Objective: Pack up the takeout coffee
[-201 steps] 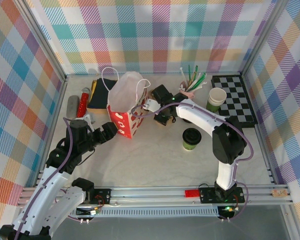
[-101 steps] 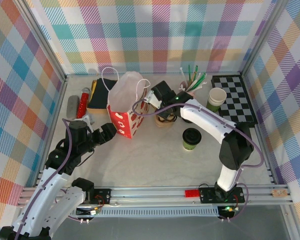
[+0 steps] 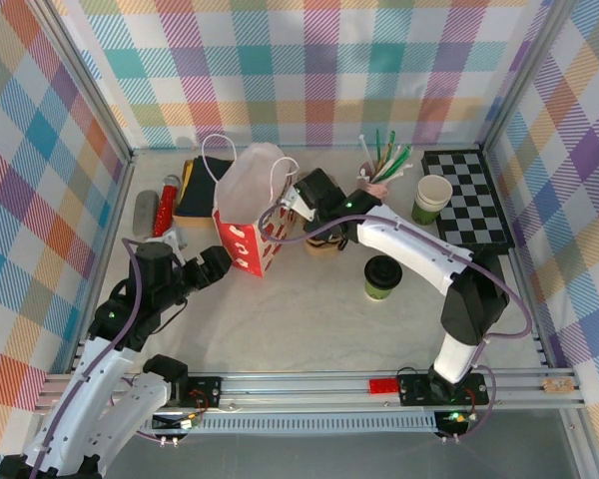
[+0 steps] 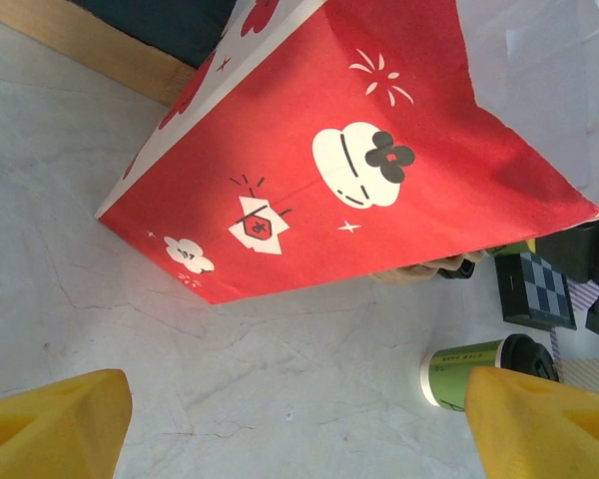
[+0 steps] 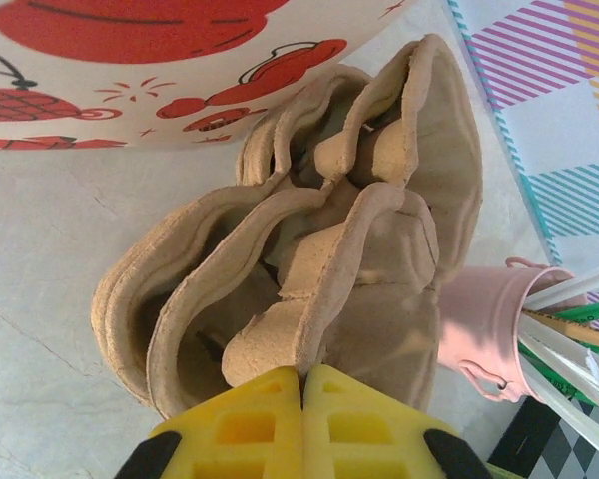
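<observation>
The left gripper [image 4: 299,424] hangs with its jaws spread over the table's [image 3: 299,329] left side, facing the red bag [image 4: 379,150]. The coffee [image 3: 382,276] stands upright right of the table's middle, well apart from both grippers. It is probably light, its paper wall dents easily and its lid may pop off, so a gentle grip round the green band suits it. Farther back, the right gripper [image 5: 301,389] is pressed together at the cardboard carrier [image 5: 329,249].

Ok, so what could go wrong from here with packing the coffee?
The shut right hand is close to the pulp cup carrier, beside the pink straw cup; moving could knock either. The red paper bag stands free with the open left hand near it, so a nudge may tip it.
</observation>
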